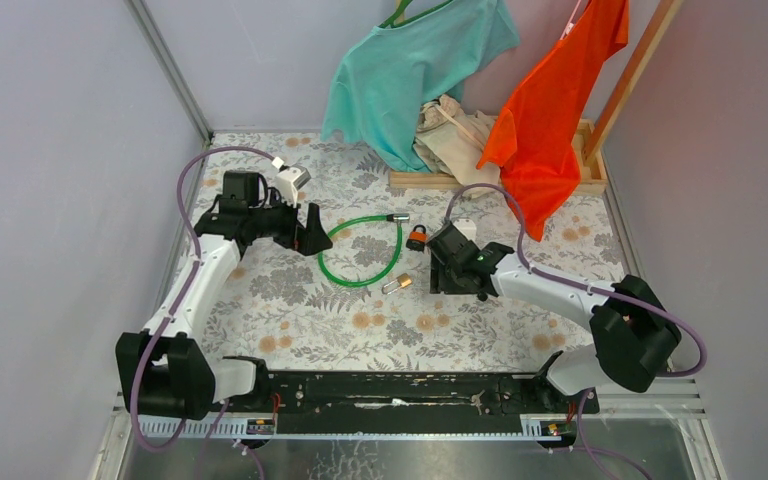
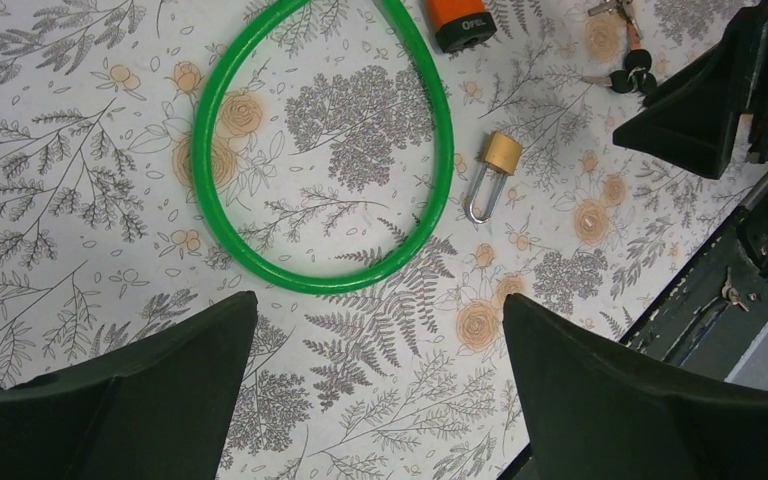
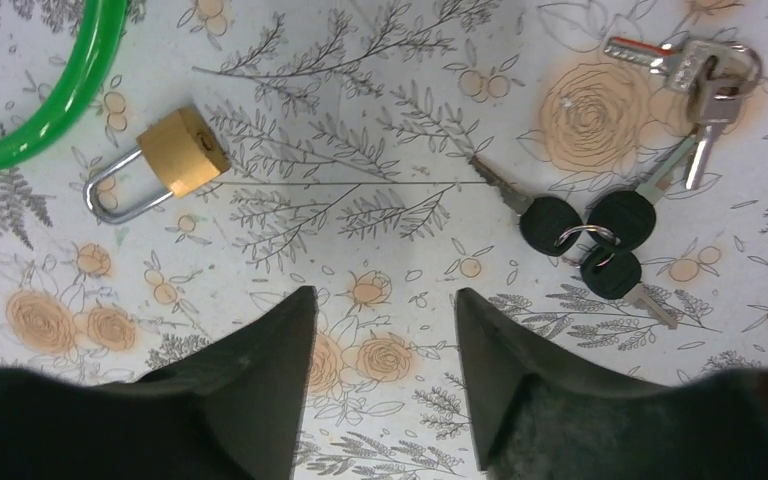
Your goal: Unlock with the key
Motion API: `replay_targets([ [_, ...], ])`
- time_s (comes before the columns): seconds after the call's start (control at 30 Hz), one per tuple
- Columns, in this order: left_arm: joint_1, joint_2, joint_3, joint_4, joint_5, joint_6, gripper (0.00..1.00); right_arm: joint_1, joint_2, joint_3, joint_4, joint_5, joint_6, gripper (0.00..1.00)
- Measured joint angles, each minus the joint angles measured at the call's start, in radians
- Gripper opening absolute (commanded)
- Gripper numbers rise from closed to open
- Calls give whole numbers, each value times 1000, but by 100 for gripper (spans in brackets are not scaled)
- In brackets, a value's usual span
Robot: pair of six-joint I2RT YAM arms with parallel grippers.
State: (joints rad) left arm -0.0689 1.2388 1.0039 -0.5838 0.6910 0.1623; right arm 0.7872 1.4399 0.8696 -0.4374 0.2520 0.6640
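The black-headed keys (image 3: 582, 235) lie on one ring on the floral cloth, and one key (image 3: 545, 222) points its silver blade up-left. They also show in the left wrist view (image 2: 632, 76). My right gripper (image 3: 385, 300) is open and empty, hovering just left of them; from above it (image 1: 440, 272) hides them. The orange padlock (image 1: 417, 238) lies beside it and shows in the left wrist view (image 2: 460, 22). My left gripper (image 1: 312, 240) is open and empty at the left of the green cable loop (image 1: 360, 252), and the left wrist view shows it (image 2: 380, 310) facing the loop.
A small brass padlock (image 3: 170, 160) lies left of the keys, by the green cable (image 3: 50, 100). A bunch of all-silver keys (image 3: 695, 70) lies just behind the black-headed ones. A wooden rack (image 1: 580, 165) with teal and orange shirts stands at the back.
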Motion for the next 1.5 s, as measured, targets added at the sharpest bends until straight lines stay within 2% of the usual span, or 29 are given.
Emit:
replay_targets([
  [0.07, -2, 10, 0, 1, -8, 3, 100, -4, -1, 0, 1, 12, 2, 84],
  [0.17, -3, 24, 0, 4, -36, 5, 100, -11, -19, 0, 2, 46, -13, 89],
  [0.27, -2, 28, 0, 8, -64, 5, 100, -63, -64, 0, 1, 63, -32, 87],
  [0.47, -2, 28, 0, 8, -96, 6, 100, -328, -105, 0, 1, 69, -62, 78],
  [0.7, -2, 5, 0, 8, -104, 10, 100, -442, -45, -1, 19, 24, -95, 73],
  [0.9, -3, -14, 0, 8, -105, 13, 100, -488, 61, -13, 53, -41, -123, 65],
  [1.3, -3, -14, 0, 8, -105, 13, 100, -499, 136, -37, 98, -142, -142, 36],
  [1.43, -2, -14, 0, 8, -107, 13, 100, -500, 141, -37, 108, -142, -145, 23],
  [1.5, -2, -14, 0, 8, -110, 13, 100, -500, 143, -37, 113, -142, -145, 13],
])
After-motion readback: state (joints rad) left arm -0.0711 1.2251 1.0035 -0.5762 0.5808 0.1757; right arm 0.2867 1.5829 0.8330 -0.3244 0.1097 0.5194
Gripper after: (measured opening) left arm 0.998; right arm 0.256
